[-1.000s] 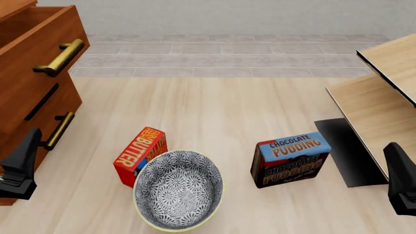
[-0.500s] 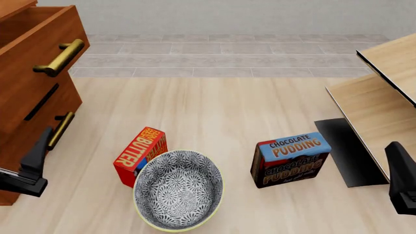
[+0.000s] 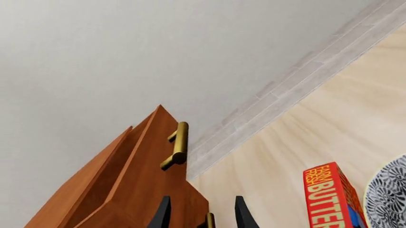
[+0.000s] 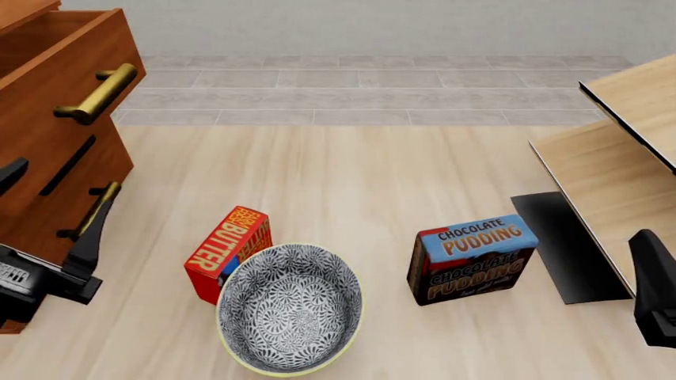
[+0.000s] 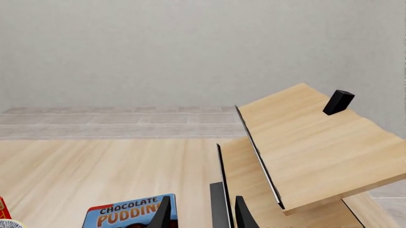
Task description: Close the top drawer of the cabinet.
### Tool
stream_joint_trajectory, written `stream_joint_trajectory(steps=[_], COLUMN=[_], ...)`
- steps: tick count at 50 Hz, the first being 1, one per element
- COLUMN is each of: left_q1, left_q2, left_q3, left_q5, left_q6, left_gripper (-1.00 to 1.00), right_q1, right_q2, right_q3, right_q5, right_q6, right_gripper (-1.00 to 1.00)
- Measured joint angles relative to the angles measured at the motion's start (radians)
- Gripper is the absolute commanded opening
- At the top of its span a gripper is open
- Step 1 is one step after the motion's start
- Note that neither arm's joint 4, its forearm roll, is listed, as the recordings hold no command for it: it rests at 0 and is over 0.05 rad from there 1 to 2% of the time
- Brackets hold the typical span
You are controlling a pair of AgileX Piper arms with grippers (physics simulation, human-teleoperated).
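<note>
Boxes read BUTTER (image 4: 228, 252) and CHOCOLATE PUDDING (image 4: 472, 258) (bowl (image 4: 288, 309) beside). Top drawer (image 4: 66, 103) juts open. Both arms' jaws released, empty; cabinet ahead of the left, shelf unit ahead of the right.

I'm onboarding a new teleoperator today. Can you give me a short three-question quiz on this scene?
1. True or false: the top drawer stands open.
2. Which box lies nearest the patterned bowl: A) butter box, B) chocolate pudding box?
3. Which gripper is beside the cabinet?

Key: 1. True. 2. A; it touches the bowl's rim in the front view. 3. The left gripper; the right gripper sits near the pale shelf unit.
</note>
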Motion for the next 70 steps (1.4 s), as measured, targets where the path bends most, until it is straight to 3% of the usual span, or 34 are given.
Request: stream_joint_trajectory(steps=[25, 70], left_q1=[0.013, -0.001], left_q2=[0.216, 0.492], left_q3=[-0.033, -0.027], left_q5=[-0.168, -0.518], left_q6=[0.126, 0.458], left_gripper=[1.0, 1.0], right_q1=[-0.002, -0.002], right_q2=[0.0, 0.0], right_q3=[0.0, 0.0], right_q5=[0.0, 0.0], right_q6=[0.001, 0.001], right_gripper=[1.0, 1.0])
